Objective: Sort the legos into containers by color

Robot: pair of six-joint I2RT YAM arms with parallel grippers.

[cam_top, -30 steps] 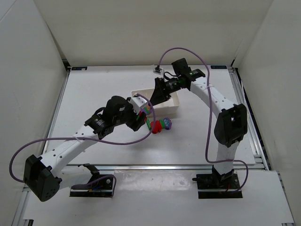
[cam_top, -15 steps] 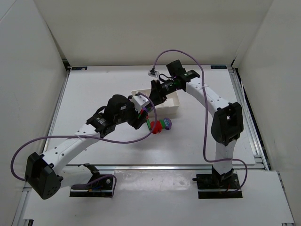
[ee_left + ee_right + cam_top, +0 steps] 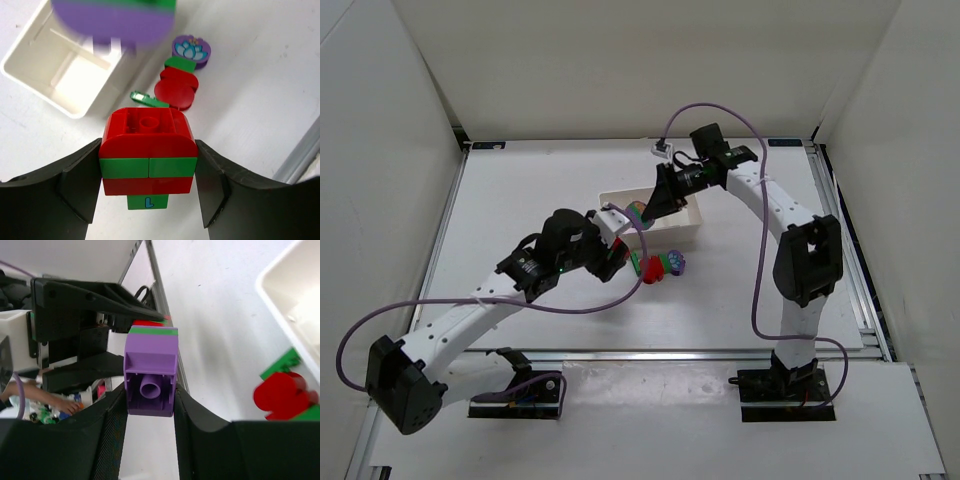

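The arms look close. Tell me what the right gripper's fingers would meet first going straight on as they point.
Probably the red and green stack held in the left gripper: the right wrist view shows it straight beyond the purple brick that the right gripper holds. The gap between them is unclear.

Blue letter L on small green brick [image 3: 147,202], bottom of red-and-green stack [image 3: 147,150]

A white table [image 3: 520,200] lies inside a booth with a plain white back wall [image 3: 640,60] and side walls [image 3: 370,200]. Metal rails [image 3: 855,260] run along the table's side edges, and a white board [image 3: 650,420] spans its near edge.
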